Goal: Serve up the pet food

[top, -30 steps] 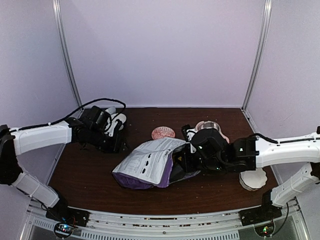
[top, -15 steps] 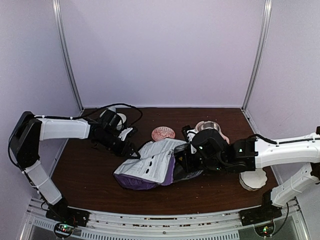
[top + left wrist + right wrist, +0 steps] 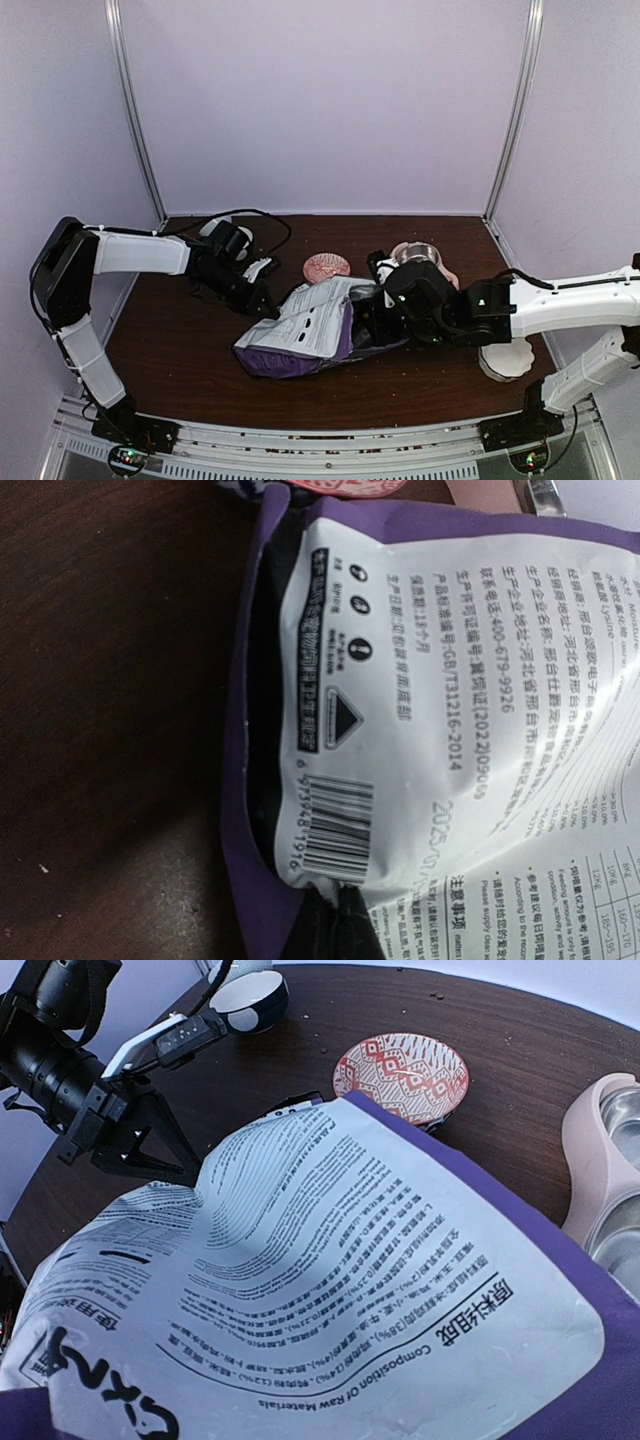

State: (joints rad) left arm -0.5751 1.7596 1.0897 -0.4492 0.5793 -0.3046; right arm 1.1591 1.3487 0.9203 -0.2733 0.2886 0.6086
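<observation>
**Bag [image 3: 300, 335] gripped at both ends, pet food out of sight**

Tabletop [image 3: 180, 350] carries the purple bag lying slack across its middle, printed back up. The right gripper [image 3: 372, 322] sits at the bag's 3 o'clock end and appears to pinch it there, though the film hides its fingers. The left gripper [image 3: 268, 303] is pressed together at the bag's 10 o'clock corner. Whether any film is caught between its fingers I cannot tell.

A pink feeder [image 3: 447, 272] with steel bowls stands at 2 o'clock of the bag, and a red patterned bowl [image 3: 327, 266] sits just beside the bag's 12 o'clock edge. No heap of pet food shows anywhere; it is judged to be inside the bag. A few dark specks [image 3: 437, 996] lie on the wood, too small to name.

Risks from here:
- The thin film could slip from the left gripper as the bag rises, and the load would sag.
- If the mouth tips before it is over a dish, pellets would scatter.
- The swinging bag could shove the red bowl.
</observation>
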